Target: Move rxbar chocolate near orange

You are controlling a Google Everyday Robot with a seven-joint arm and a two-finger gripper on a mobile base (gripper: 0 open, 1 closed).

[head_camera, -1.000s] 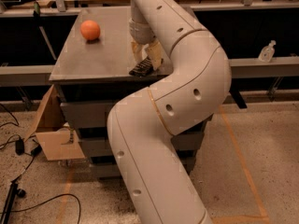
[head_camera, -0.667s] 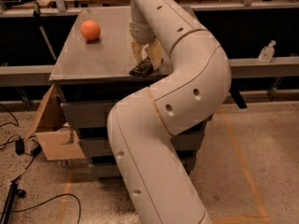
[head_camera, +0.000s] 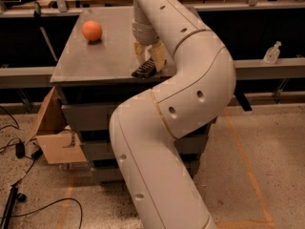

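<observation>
Sitting lowest left, cardboard box: on the floor, below and well to the left of the gripper; no part in the task.
Orange: on the grey table top, left of the gripper and farther back; nothing touches it; the goal marker is in place.
Rxbar chocolate: dark wrapper directly under the gripper's tip, close to the table's front edge; it appears tilted, one end raised toward the gripper; well apart from the orange.
Gripper: pointing down over the front part of the table, directly above the bar and seemingly in contact with it; whether it is clenched on the bar or only set about it cannot be told.
Arm: white, rising from the foreground and bending to the right of the gripper; hides the table's right side.
Bottle: clear, on a ledge far right of the gripper; irrelevant.
Done, as judged: the approach to the bar.
Left, as judged: confirmed hold, lift, carry left and back, set down beside the orange, release.
</observation>
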